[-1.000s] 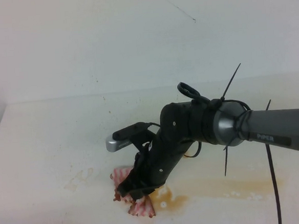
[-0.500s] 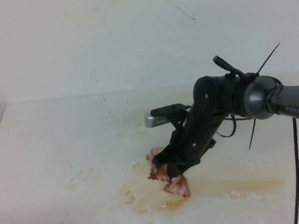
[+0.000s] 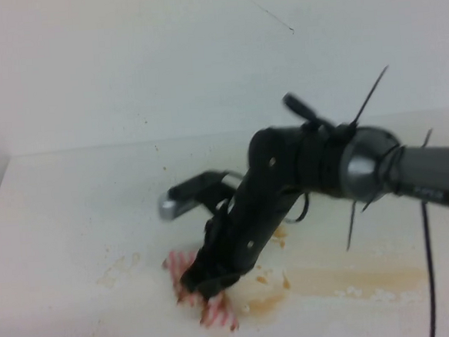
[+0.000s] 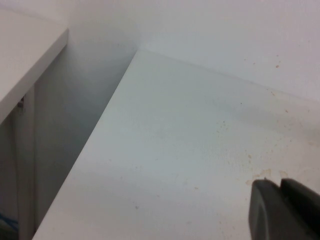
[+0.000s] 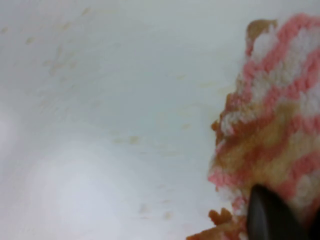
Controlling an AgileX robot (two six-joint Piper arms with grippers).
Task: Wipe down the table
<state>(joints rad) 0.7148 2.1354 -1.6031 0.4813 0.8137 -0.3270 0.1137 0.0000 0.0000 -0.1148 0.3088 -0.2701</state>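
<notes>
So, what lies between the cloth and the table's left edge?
Only table, faintly stained, in the high view. Right gripper holds the cloth; left gripper hovers over the table.

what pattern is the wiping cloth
Pink-and-white striped cloth, stained brown; best in right wrist view.

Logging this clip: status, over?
Right gripper shut on striped cloth, pressed on table by brown stain. Left gripper parked above table's left part. Nothing blocking.

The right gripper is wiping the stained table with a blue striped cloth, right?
No. The right wrist view shows the cloth is pink striped; the right gripper wipes the stained table with it. The left gripper hovers over the table.
</notes>
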